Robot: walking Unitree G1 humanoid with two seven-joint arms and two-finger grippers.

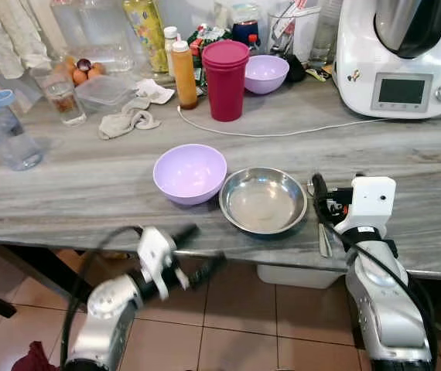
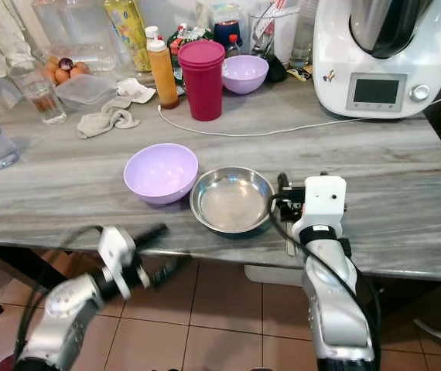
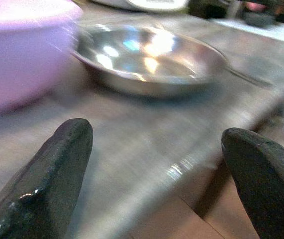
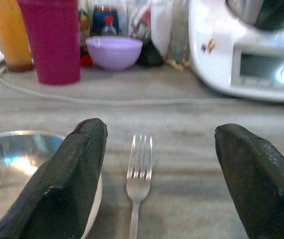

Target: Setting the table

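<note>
Slim steel fork (image 4: 138,175) centred between spread right end effector (image 4: 154,179) fingers, tines pointing away. Lies on grey counter (image 1: 89,185) beside round steel dish (image 1: 262,200). Left end effector (image 1: 193,251) farther off, open, empty.

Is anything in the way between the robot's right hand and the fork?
No, nothing visible is. The fork lies flat on the table, right between the open fingers of the right gripper. The steel bowl sits beside it, on the robot's left, not in the path.

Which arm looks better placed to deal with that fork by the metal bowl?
Probably the right. Its open claw straddles the fork beside the steel bowl, while the left claw is near the table edge.
</note>
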